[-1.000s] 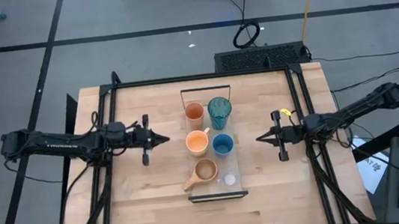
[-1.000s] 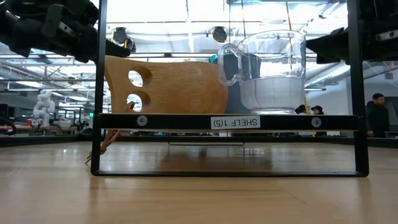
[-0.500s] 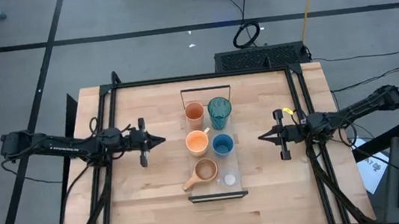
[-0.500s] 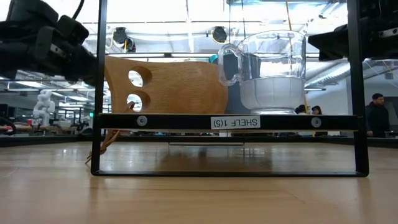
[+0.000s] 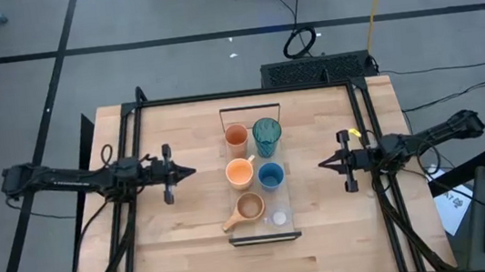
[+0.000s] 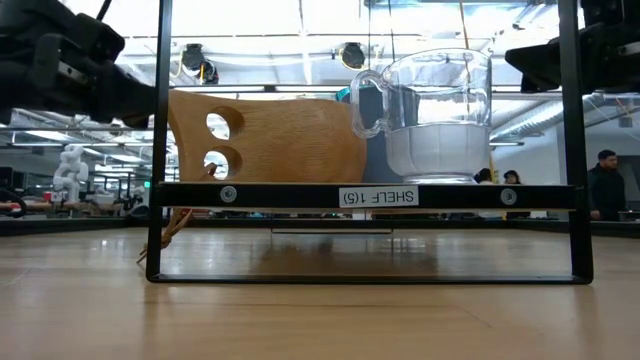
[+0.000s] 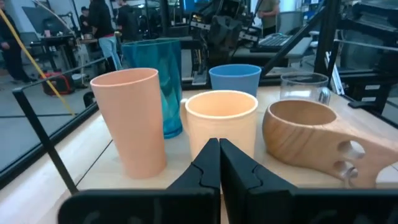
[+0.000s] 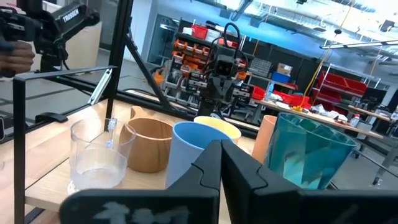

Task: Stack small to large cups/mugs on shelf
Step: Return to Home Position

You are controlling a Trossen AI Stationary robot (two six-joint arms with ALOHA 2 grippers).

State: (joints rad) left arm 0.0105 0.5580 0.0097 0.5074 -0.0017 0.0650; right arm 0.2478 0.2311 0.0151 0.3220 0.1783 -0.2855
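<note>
Six vessels are seen in pairs on the long light-wood shelf (image 5: 284,197), unmoved since a second ago. A plain orange cup (image 5: 236,137) and tall teal tumbler (image 5: 266,136) are at one end. An orange mug with pale handle (image 5: 240,171) and blue cup (image 5: 271,177) are in the middle. A tan wooden handled mug (image 5: 250,207) and clear glass (image 5: 279,217) are at the other end. The left gripper (image 5: 190,171) has been drawn back leftwards and the right gripper (image 5: 322,164) rightwards (both empty, fingers pressed together).

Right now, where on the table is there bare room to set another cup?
Bare table lies between the left gripper and the shelf, and between the shelf and the right gripper. The shelf itself is crowded with cups.
</note>
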